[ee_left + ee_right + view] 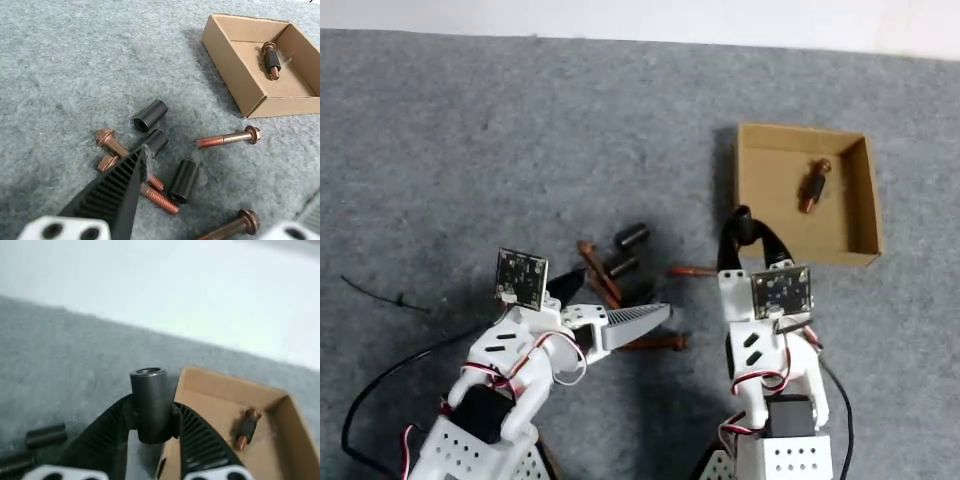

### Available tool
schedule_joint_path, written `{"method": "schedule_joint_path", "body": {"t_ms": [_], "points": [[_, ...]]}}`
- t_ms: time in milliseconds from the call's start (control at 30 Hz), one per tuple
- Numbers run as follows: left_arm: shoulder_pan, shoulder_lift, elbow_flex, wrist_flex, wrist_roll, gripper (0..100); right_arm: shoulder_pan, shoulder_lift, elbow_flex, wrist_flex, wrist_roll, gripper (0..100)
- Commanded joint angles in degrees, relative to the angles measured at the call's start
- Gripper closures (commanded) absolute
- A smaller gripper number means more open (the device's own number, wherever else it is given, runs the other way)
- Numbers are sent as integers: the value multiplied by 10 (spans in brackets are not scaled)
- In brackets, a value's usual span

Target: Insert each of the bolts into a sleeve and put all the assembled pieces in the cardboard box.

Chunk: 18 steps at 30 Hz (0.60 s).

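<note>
I have my right gripper (152, 412) clamped on an upright black sleeve (148, 390) beside the cardboard box (210, 382), left gripper (623, 294) spread wide over loose bolts (227, 138)

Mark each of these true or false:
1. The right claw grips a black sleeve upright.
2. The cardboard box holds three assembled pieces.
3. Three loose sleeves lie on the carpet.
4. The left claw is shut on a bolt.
1. True. The right claw is shut on a black sleeve, which stands upright between its fingers.
2. False. The cardboard box holds one assembled piece.
3. True. The left wrist view shows three loose sleeves lying on the carpet among the bolts.
4. False. The left claw is open and holds nothing; it sits above the pile.
</note>
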Motion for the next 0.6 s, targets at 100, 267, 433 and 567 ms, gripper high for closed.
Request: {"method": "schedule_joint_path", "body": {"t_ms": [100,267,433,567], "points": [[5,-3,12,4,-4,522,5,-8,77,42,-6,995],[5,-3,12,4,-2,522,5,-8,77,93,-6,995],[5,-3,12,4,-2,522,5,-8,77,114,-6,995],[4,-3,12,3,-1,522,5,-8,77,114,-6,995]]}}
